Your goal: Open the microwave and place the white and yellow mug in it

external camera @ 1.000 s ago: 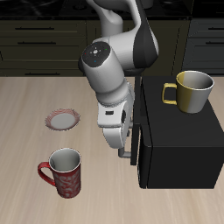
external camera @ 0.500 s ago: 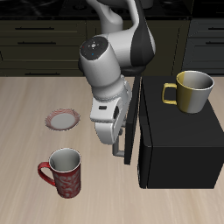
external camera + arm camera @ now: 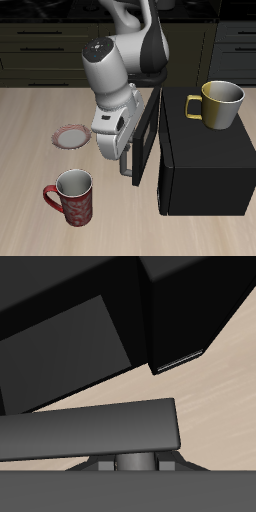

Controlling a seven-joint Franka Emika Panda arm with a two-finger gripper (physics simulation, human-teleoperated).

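The large black box-shaped microwave [image 3: 205, 160] stands with its door partly swung open; the mustard-yellow mug with whitish inside [image 3: 220, 104] sits upright on top.

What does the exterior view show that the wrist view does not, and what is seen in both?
Only the exterior view shows the white and yellow mug standing on top of the microwave, the red mug and a small plate on the table. Only the wrist view shows the grey handle bar up close. Both show the microwave's door partly open and the wooden table.
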